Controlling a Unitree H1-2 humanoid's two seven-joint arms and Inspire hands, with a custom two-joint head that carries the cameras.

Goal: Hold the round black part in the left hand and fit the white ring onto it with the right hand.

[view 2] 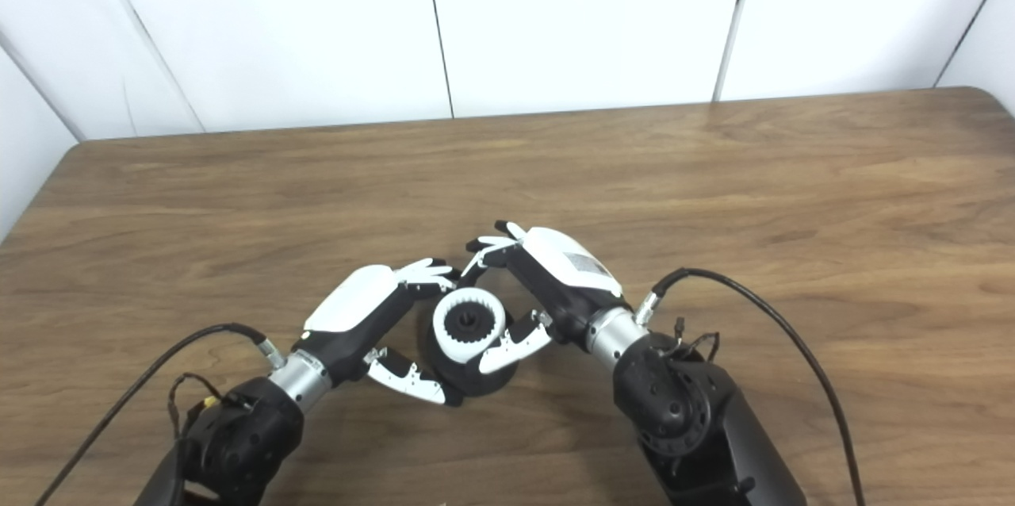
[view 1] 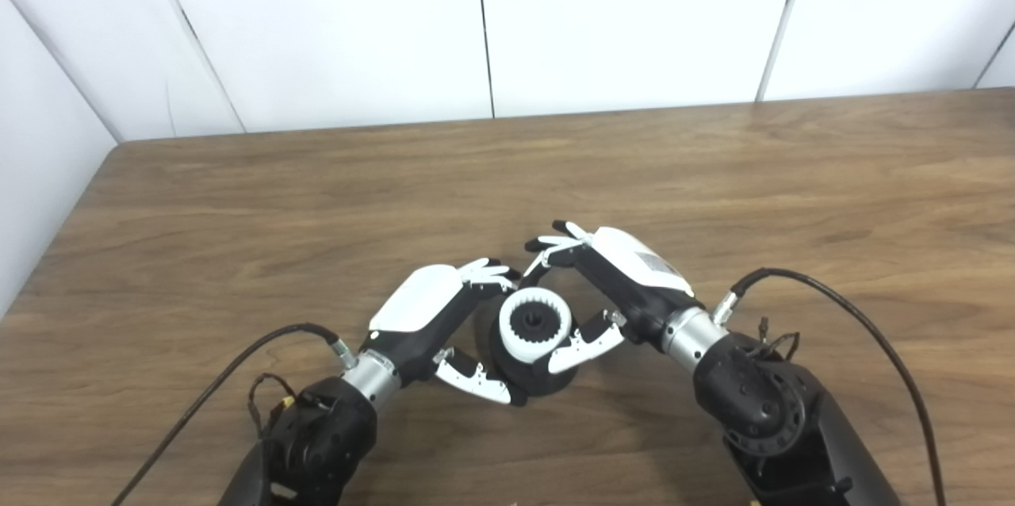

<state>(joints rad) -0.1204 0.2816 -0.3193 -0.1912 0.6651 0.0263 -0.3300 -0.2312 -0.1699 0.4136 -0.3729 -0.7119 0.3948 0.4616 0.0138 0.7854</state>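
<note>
The round black part (view 1: pixel 533 377) stands on the wooden table (view 1: pixel 238 212) near the front middle. My left hand (view 1: pixel 432 312) is shut on it, thumb against its near left side and fingers curled over its far side. The white ring (view 1: pixel 539 323), toothed on the inside, sits on top of the black part around a black hub. My right hand (view 1: pixel 614 284) closes on the ring from the right: its thumb touches the ring's near right edge and its fingers curl over the far side, close to the left hand's fingertips.
White wall panels (view 1: pixel 492 22) stand behind the table's far edge. The table's left edge (view 1: pixel 59 244) runs along a white side wall. Black cables (view 1: pixel 864 331) loop from both wrists over the tabletop.
</note>
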